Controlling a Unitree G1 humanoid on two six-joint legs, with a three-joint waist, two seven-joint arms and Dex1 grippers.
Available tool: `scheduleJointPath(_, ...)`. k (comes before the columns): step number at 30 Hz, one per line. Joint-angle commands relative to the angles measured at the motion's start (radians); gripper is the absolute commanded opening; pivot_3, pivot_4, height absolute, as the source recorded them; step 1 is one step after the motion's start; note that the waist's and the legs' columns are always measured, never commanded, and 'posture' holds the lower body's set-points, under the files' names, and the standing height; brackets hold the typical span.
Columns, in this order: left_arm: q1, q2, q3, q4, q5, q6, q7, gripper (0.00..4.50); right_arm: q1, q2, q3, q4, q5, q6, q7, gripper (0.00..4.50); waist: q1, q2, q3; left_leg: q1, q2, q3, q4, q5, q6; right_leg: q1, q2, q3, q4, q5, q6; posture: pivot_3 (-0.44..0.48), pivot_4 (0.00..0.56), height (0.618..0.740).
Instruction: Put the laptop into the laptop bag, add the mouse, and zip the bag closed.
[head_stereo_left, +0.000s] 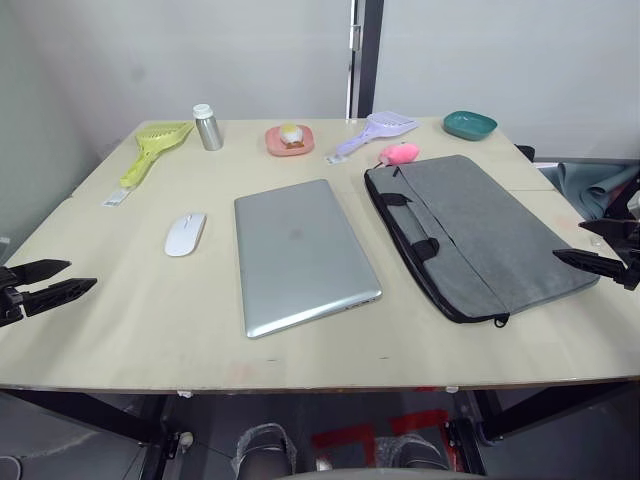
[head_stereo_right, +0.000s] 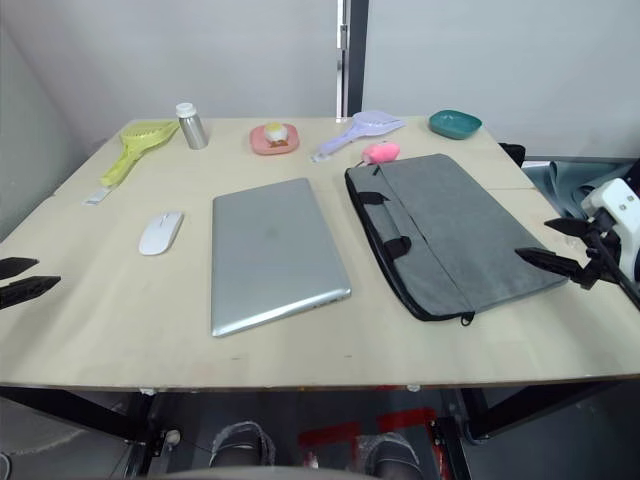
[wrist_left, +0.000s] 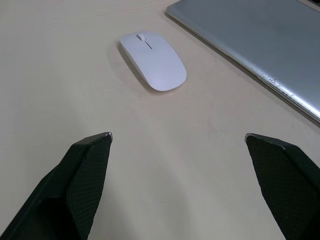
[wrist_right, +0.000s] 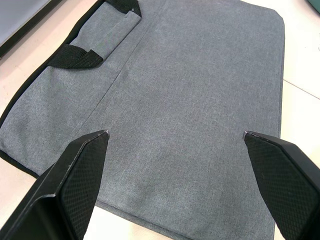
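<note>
The silver-grey laptop (head_stereo_left: 300, 250) lies closed in the middle of the table. Right of it the grey laptop bag (head_stereo_left: 480, 235) lies flat, its black handles (head_stereo_left: 410, 215) toward the laptop. The white mouse (head_stereo_left: 185, 233) rests left of the laptop. My left gripper (head_stereo_left: 82, 275) hovers open at the table's left edge, pointing toward the mouse (wrist_left: 152, 61), with nothing between its fingers. My right gripper (head_stereo_left: 568, 241) is open over the bag's right edge, facing across the grey fabric (wrist_right: 190, 100).
Along the far edge stand a yellow scoop (head_stereo_left: 155, 148), a silver bottle (head_stereo_left: 207, 127), a pink dish (head_stereo_left: 290, 139), a purple scoop (head_stereo_left: 375, 130), a pink plush toy (head_stereo_left: 399, 153) touching the bag's far corner, and a teal bowl (head_stereo_left: 470, 124).
</note>
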Motion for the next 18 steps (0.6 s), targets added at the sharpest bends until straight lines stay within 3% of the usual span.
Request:
scheduleJointPath(1,-0.007,0.013,0.013,0.006,-0.009,0.005,-0.017,4.48,-0.02,-0.003,-0.022,-0.015,0.013,0.002,-0.008,4.5,0.0,0.0,0.0,0.0,0.0,0.0,0.0,0.0,0.0,0.0,0.0,0.0,0.0,0.0,0.0,0.0,0.15,0.74)
scheduleJointPath(18,-0.008,-0.004,0.013,-0.023,-0.043,0.076,-0.065,4.48,-0.036,0.021,-0.009,-0.043,0.018,0.02,-0.028,4.5,0.0,0.0,0.0,0.0,0.0,0.0,0.0,0.0,0.0,0.0,0.0,0.0,0.0,0.0,0.0,0.0,0.15,0.74)
